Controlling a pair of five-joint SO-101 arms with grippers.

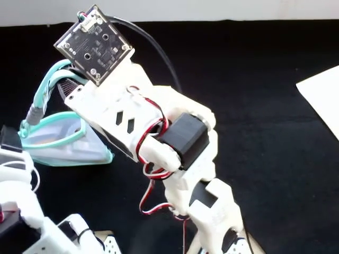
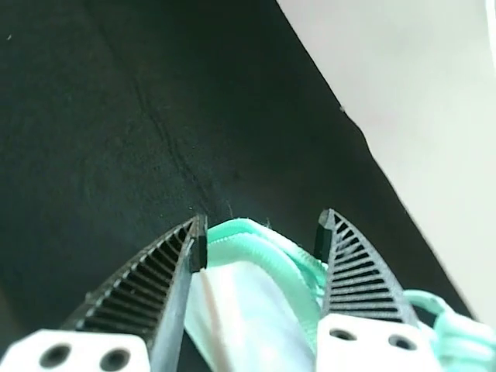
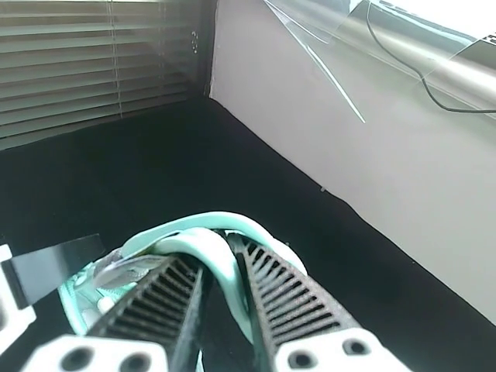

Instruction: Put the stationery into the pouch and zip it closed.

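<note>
The pouch (image 1: 63,143), translucent with mint trim, lies on the black mat at the left. A mint loop strap (image 1: 45,87) rises from its end. My right gripper (image 1: 66,90) reaches over from the middle arm. In the right wrist view this gripper (image 3: 232,275) is shut on the loop strap (image 3: 217,229). The left gripper (image 2: 260,236) has a finger on each side of the pouch's mint zipper edge (image 2: 263,240) but is still open. What is inside the pouch is hidden.
The right arm's white body (image 1: 180,153) fills the middle of the mat, with a black cable (image 1: 153,47) trailing behind it. A white sheet (image 1: 323,100) lies at the right edge. The left arm's base (image 1: 21,211) is at the bottom left.
</note>
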